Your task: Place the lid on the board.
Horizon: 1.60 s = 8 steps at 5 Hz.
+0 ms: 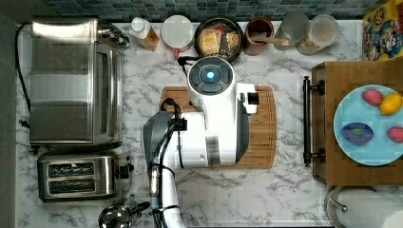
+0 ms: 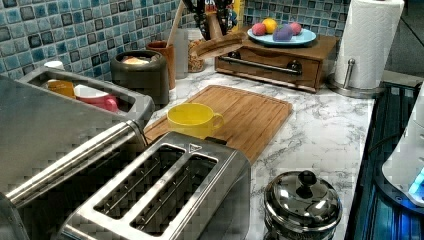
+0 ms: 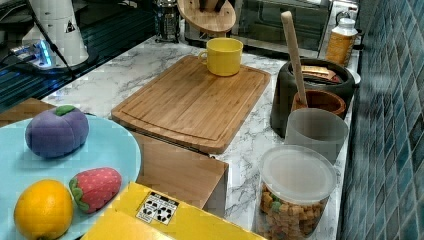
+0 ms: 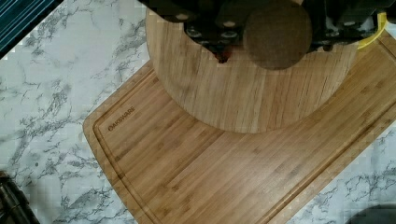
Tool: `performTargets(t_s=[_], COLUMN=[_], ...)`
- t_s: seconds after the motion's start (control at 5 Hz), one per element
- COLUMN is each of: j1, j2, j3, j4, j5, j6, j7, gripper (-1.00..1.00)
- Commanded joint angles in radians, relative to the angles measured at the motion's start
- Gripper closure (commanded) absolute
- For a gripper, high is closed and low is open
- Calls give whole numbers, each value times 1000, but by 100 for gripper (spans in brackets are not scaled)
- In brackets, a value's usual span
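Between closed jaws, lid (image 4: 252,88) above board (image 4: 243,172)

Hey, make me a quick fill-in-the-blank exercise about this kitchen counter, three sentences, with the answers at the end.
1. The mug standing on the board is ____ in colour.
2. The round wooden lid is held in the air above the ____.
3. The fruit sits on a light ____ plate.

Missing words: yellow; board; blue
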Motion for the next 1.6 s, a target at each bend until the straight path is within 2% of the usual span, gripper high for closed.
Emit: performTargets(t_s=[0.2,0.6,1.0,1.2,1.4,1.6], j1=[-19,-64,-63,-83,-84,-85], j2=[23,-7,-117,-128,-146,-103], j3=[-9,-68,-120,-102,-118,-122], j4=[-8,-93,-304,-365,-433,-432], j5=[-40,-107,-186,-225,-222,-240], j6=[41,172,451,539,656,693], j7=[11,54,138,169,180,208], gripper=[100,100,100,100,100,100])
